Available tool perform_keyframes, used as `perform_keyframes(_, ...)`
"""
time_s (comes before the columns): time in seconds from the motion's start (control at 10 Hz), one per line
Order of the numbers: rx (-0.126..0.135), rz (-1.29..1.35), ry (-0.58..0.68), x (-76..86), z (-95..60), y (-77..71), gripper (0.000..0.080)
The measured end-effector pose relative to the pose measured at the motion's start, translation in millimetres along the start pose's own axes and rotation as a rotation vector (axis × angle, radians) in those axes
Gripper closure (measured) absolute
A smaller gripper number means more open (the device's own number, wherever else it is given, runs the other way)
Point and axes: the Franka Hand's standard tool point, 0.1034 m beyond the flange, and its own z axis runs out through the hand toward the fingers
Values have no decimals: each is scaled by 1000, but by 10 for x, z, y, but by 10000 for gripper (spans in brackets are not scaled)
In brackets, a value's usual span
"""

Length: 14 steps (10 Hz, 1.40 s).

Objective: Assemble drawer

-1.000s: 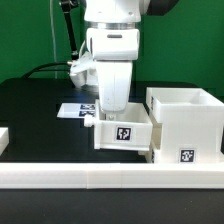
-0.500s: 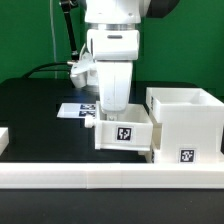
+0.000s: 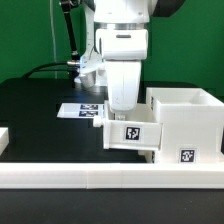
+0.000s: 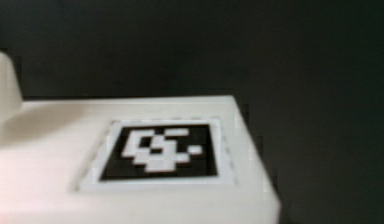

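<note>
A black table [image 3: 35, 110] held a large white casing [image 3: 188, 125] at the exterior view's right, behind a long white rail [image 3: 100, 178]. A smaller white tray [image 3: 132, 135] sat against the casing's left side. The gripper [image 3: 122, 108] reached down into the tray; it was gripping the tray. The marker board [image 3: 80, 110] lay behind. Close up, the wrist view showed a blurred tag [image 4: 162, 150].

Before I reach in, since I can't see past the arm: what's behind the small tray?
Behind the small tray the marker board shows on the table. The gripper comes down at the tray's back edge, covering the rest; its fingertips are hidden.
</note>
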Motion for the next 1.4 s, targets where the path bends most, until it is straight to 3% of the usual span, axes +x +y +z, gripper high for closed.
perform_keyframes(1.2, -2, -54, -16, 8, -1, 3, 758)
perform_keyframes(1.4, -4, -45, -13, 67, -2, 2, 758)
